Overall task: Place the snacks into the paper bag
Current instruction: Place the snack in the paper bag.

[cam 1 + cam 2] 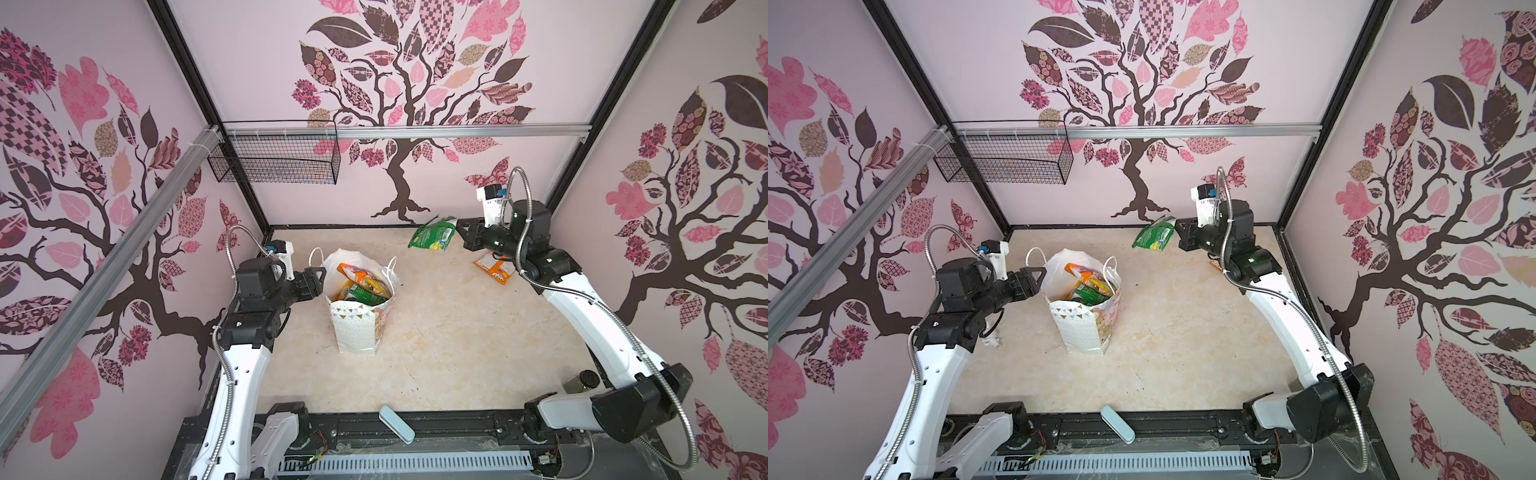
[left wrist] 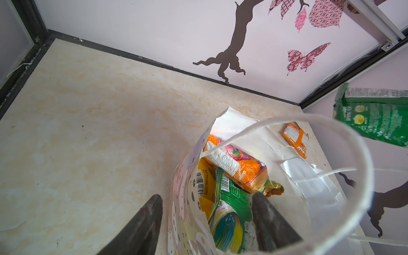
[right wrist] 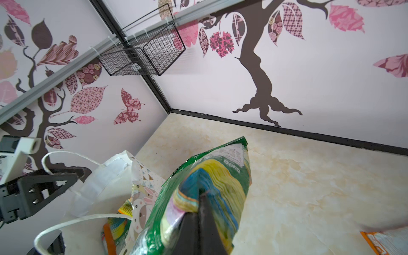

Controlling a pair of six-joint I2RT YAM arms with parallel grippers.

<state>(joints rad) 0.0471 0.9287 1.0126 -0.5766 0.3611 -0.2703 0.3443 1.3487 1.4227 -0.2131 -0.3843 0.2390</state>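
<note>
- Over the table's far right, in both top views, the right gripper (image 1: pixel 460 232) was clamped on a green snack packet (image 1: pixel 432 233). The packet hung off the table, its long axis pointing leftward towards the paper bag (image 1: pixel 355 328), well apart. An orange packet (image 1: pixel 494 269) lay under that arm.
- Left wrist view: the left gripper (image 2: pixel 206 196) had its jaws apart, straddling the bag's side wall, with several packets inside.
- Right wrist view: the bag's open mouth showed beside the held packet, so the right arm looked the one to carry it across.

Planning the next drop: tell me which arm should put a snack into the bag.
Probably right. The right gripper is shut on the green packet, held up beyond the paper bag; the left gripper stands open astride the bag's wall.
</note>
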